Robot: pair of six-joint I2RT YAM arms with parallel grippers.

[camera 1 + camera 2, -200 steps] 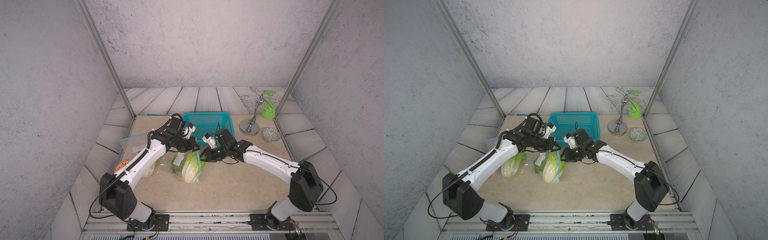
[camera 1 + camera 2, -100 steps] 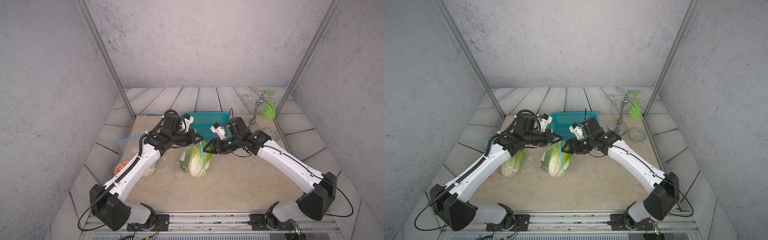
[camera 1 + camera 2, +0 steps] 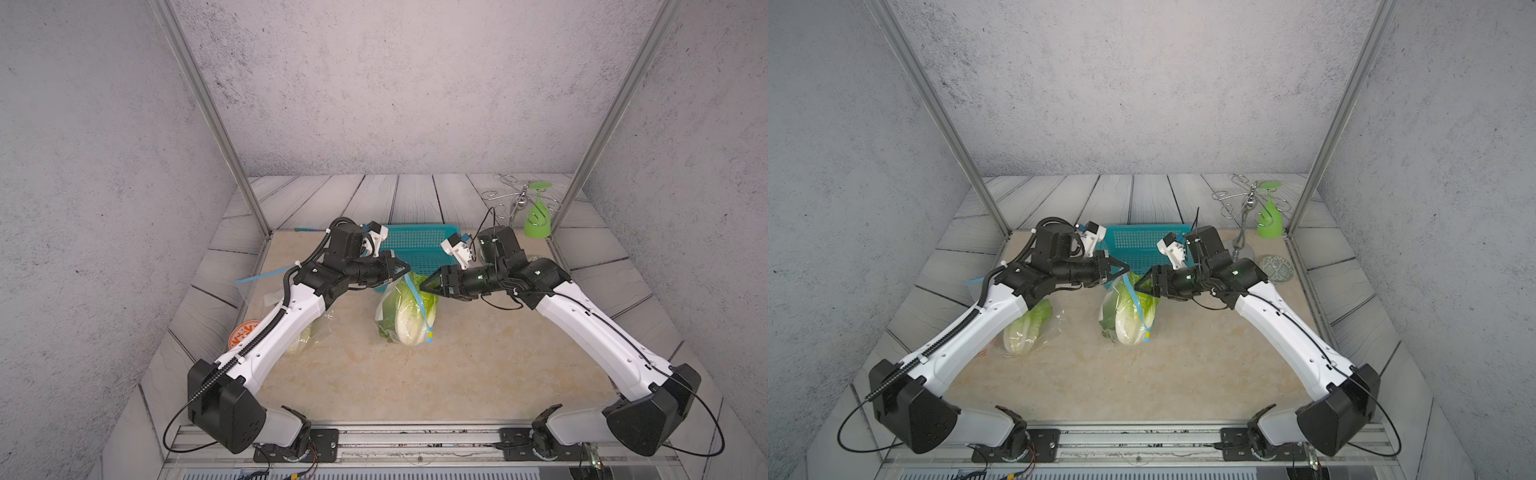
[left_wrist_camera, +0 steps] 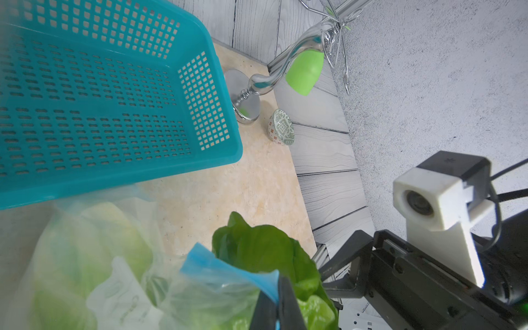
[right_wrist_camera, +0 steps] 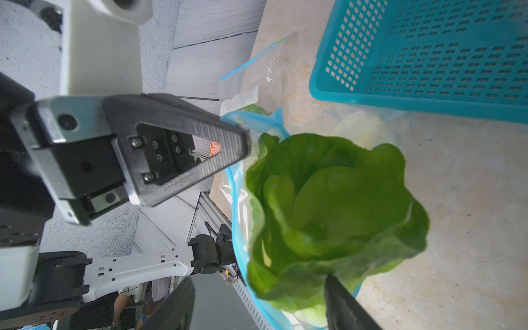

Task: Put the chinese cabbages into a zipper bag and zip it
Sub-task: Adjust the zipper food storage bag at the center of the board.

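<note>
Left end effector (image 3: 404, 270): closed, the blue rim of the zipper bag (image 3: 384, 309) pinched. Right end effector (image 3: 427, 286): jaws spread wide, set just beside the leaves of the bagged chinese cabbage (image 3: 406, 322).

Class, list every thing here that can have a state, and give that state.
left gripper, shut on the zipper bag rim
right gripper, open at the bag's mouth
zipper bag, unzipped, held up
cabbage in the bag, upright, leaves poking out
second cabbage, lying on its side
goblet, hanging upside down
</note>
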